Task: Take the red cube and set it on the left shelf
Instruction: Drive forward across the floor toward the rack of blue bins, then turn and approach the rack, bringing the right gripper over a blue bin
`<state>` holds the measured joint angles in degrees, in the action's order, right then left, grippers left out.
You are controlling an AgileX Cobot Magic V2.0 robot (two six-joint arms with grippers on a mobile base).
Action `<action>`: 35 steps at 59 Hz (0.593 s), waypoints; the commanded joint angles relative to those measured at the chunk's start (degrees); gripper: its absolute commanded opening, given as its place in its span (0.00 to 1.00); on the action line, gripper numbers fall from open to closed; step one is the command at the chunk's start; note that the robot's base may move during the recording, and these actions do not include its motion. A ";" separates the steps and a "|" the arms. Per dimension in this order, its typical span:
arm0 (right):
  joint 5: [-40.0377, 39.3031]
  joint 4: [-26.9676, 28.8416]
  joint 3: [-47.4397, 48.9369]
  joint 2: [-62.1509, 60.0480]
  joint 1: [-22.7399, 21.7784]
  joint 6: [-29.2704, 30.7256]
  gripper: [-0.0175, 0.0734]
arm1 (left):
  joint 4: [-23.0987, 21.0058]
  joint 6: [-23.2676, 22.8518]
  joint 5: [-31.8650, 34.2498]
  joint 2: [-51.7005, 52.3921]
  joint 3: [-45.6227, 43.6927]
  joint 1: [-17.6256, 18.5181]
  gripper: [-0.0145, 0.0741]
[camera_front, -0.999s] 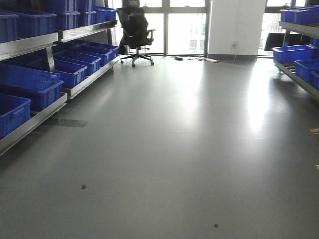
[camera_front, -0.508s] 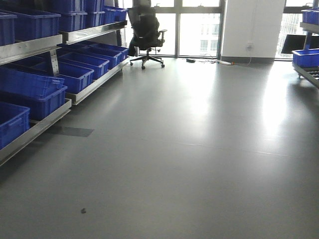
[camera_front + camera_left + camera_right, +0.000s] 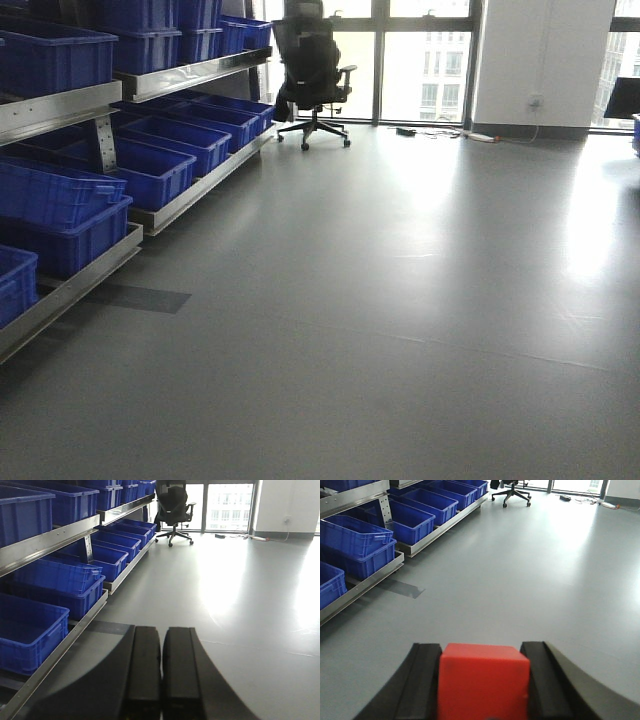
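Red cube sits clamped between the fingers of the right end effector, over the floor and well apart from the left shelf. The left end effector is pressed closed, empty. Since a second ago, the shelf has drawn nearer in the front view and the office chair has shifted right.

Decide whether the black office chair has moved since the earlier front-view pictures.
No. The office chair keeps its place against the window frame behind it. Both slid right together in the picture, so the camera turned.
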<state>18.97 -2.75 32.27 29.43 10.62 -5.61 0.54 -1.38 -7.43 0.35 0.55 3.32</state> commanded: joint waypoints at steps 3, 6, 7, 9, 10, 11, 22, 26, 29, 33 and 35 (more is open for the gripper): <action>-4.33 -0.74 1.58 0.52 0.02 0.36 0.25 | -0.17 -0.05 5.11 0.82 1.32 0.23 0.28; -4.33 -0.74 1.58 0.52 0.02 0.36 0.25 | -0.17 -0.05 5.11 0.82 1.32 0.23 0.28; -4.33 -0.74 1.58 0.52 0.02 0.36 0.25 | -0.17 -0.05 5.11 0.82 1.32 0.23 0.28; -4.33 -0.74 1.58 0.52 0.02 0.36 0.25 | -0.17 -0.05 5.11 0.82 1.32 0.23 0.28; -4.33 -0.74 1.58 0.52 0.02 0.36 0.25 | -0.17 -0.05 5.11 0.82 1.32 0.23 0.28; -4.33 -0.74 1.58 0.52 0.02 0.36 0.25 | -0.17 -0.05 5.11 0.82 1.32 0.23 0.28; -4.33 -0.74 1.58 0.52 0.02 0.36 0.25 | -0.17 -0.05 5.11 0.82 1.32 0.23 0.28; -4.33 -0.74 1.58 0.52 0.02 0.36 0.25 | -0.17 -0.05 5.11 0.82 1.32 0.23 0.28; -4.32 -0.74 1.58 0.57 0.02 0.36 0.25 | -0.17 -0.05 5.11 0.82 1.32 0.23 0.28; -4.26 -0.74 1.58 0.56 0.02 0.36 0.25 | -0.17 -0.05 5.11 0.82 1.32 0.23 0.28; -4.26 -0.74 1.58 0.56 0.02 0.36 0.25 | -0.17 -0.05 5.11 0.82 1.32 0.23 0.28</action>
<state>19.11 -2.85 32.27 29.46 10.62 -5.61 0.54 -1.38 -7.43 0.35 0.55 3.32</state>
